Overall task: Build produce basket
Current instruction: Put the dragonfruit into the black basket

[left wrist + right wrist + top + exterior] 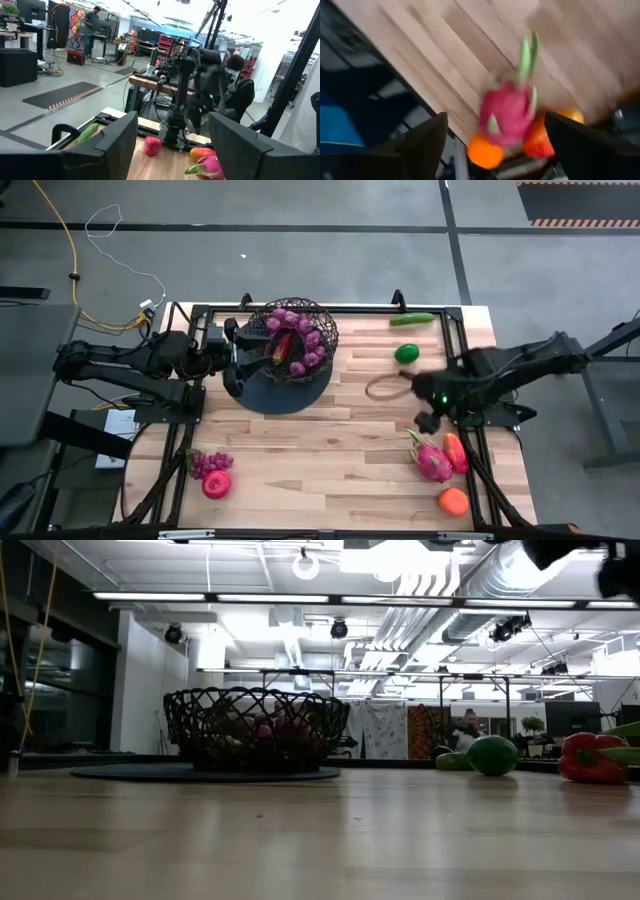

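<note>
The black wire basket (292,340) (255,730) stands on a flat dark disc (285,392) at the table's far left. It holds purple garlic bulbs and a red piece (282,346). My left gripper (238,358) (172,130) is open and empty, just left of the basket. My right gripper (428,412) (495,117) hangs open above the pink dragon fruit (432,460) (510,112) on the table's right, touching nothing. An orange-red fruit (456,452) and an orange (453,500) lie beside the dragon fruit.
A cucumber (412,319) and a green round fruit (406,353) (492,755) lie far right. A brownish cable loop hangs from my right arm. Grapes and a red fruit (217,484) sit near left. The table's right edge is close to the dragon fruit.
</note>
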Tool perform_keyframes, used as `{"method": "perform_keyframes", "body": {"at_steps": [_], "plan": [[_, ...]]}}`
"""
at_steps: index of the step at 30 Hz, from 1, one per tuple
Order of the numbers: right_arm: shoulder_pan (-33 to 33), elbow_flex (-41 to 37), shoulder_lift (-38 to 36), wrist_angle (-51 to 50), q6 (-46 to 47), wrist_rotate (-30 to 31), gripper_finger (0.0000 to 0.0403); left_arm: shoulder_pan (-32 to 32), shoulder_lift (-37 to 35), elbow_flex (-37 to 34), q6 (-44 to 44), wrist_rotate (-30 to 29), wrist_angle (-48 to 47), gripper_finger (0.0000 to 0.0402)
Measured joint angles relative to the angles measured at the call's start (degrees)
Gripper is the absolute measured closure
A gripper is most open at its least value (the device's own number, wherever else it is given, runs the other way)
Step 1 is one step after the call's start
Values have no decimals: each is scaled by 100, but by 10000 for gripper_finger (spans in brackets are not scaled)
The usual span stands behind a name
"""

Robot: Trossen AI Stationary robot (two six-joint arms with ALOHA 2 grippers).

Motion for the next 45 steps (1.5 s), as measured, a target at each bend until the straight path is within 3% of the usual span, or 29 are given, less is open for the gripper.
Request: {"method": "perform_keyframes", "body": {"at_steps": [6, 12, 17, 28, 33, 42, 45], "plan": [[741, -573, 264, 176, 1240, 157, 59, 0, 0, 0, 0, -86, 0, 172], [1063, -1420, 411, 1451, 2076, 171, 59, 0, 0, 0, 0, -92, -2, 172], [1079, -2067, 541, 2263, 2357, 250, 59, 0, 0, 2, 0, -181, -4, 172], [1079, -2405, 722, 2409, 2376, 447, 85, 0, 2, 4, 0, -304, -4, 172], [1079, -2405, 722, 2408, 2376, 447, 152, 1, 2, 4, 0, -455, -2, 172], [1079, -2405, 720, 2416, 2358, 652, 377, 0, 2, 4, 0, -455, -2, 172], [1079, -2405, 717, 2416, 2360, 652, 382, 0, 2, 4, 0, -455, -2, 172]]}}
